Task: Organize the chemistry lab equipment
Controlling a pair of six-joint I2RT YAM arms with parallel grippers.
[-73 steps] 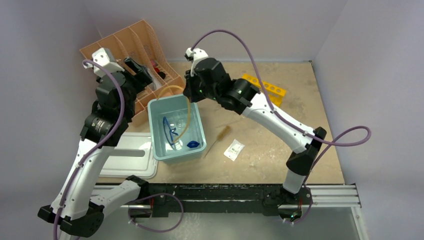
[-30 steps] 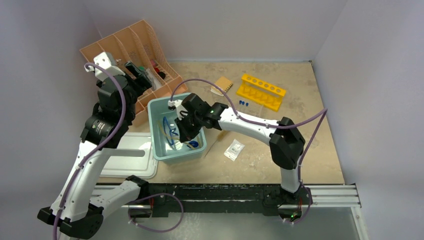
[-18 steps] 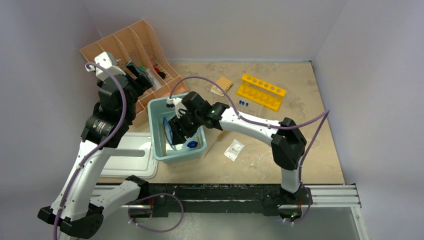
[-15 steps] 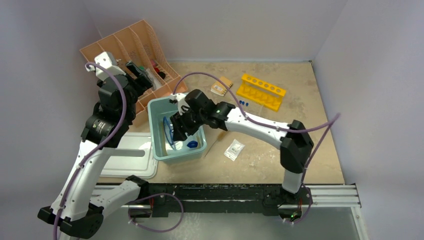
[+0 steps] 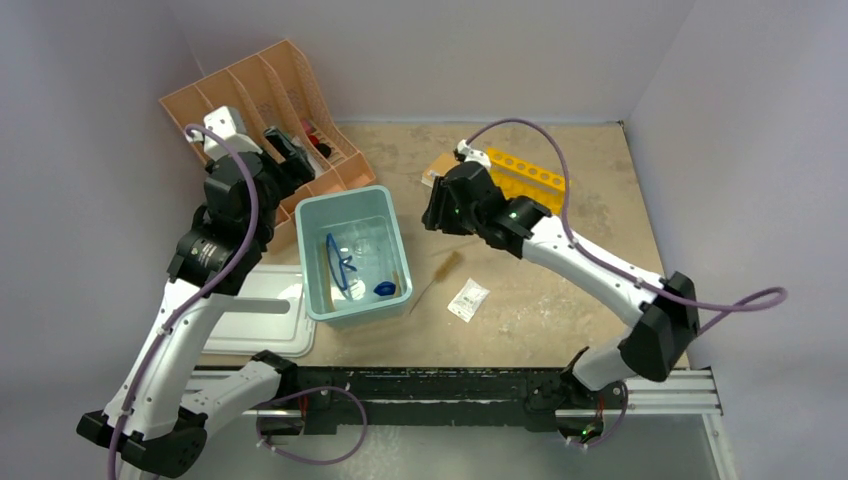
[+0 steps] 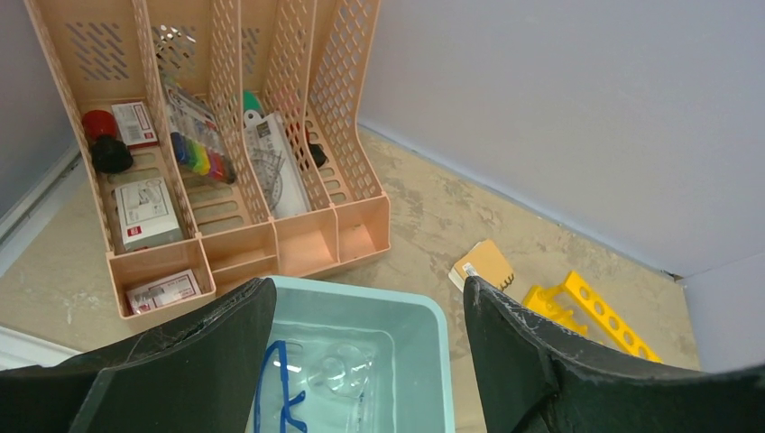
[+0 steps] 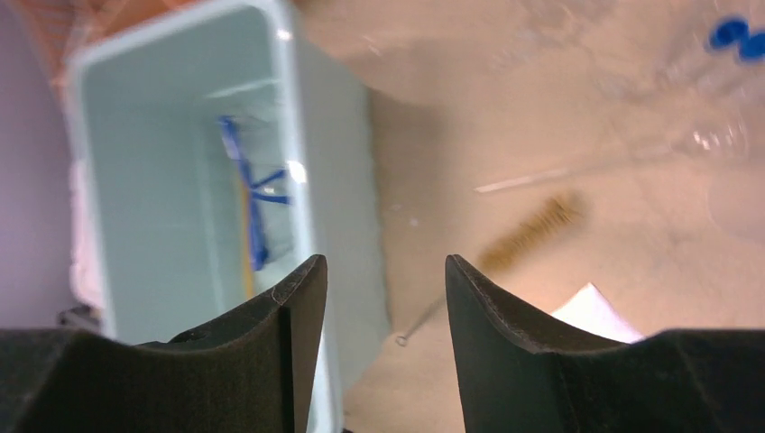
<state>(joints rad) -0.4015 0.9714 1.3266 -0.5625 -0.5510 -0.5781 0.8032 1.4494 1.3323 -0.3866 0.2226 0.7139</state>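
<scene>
Tabletop blurred beyond right hand; brush smeared

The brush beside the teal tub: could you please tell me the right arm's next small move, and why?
Probably lower the right arm's fingers toward the brush: they stand open and empty, and it lies on the table beside the tub, whereas the goggles already sit inside.

Bare table lies right of the tub, interrupted by a brush, a small packet, a yellow rack and clear glassware, among other things. The organiser crowds the tub's far-left corner.
</scene>
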